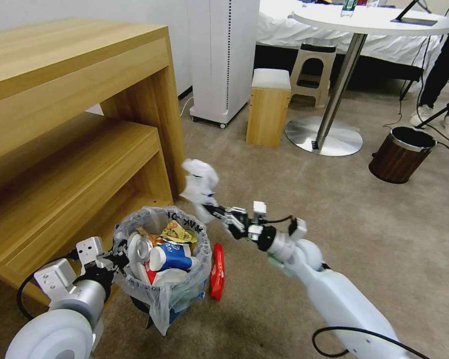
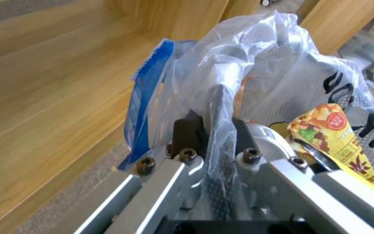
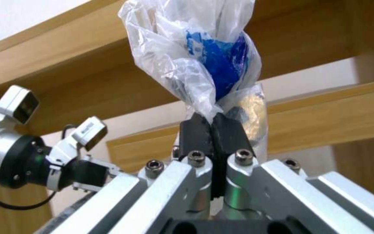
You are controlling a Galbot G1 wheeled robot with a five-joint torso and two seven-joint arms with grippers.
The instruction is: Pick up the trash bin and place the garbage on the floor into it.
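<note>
The bin point(image 1: 159, 279) wears a thin, crinkly see-through plastic liner point(image 2: 256, 55), glossy where light hits. The right gripper point(image 3: 213, 130) pinches a wad of filmy clear plastic point(image 3: 187, 48) between matt black pads; the links behind are brushed silver metal with dark bolts. The left gripper point(image 2: 213, 123) has the same bare metal, its jaws clamped on the liner. The shelf unit point(image 1: 70, 124) is smooth pale wood grain. The carpet point(image 1: 374, 239) is matt, short-piled. A shiny red wrapper point(image 1: 217, 271) lies on it.

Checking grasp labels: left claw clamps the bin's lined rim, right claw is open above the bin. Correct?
Not quite. The right claw is shut on a crumpled plastic wrapper, as the right wrist view shows. The left claw does clamp the trash bin at its lined rim.
</note>
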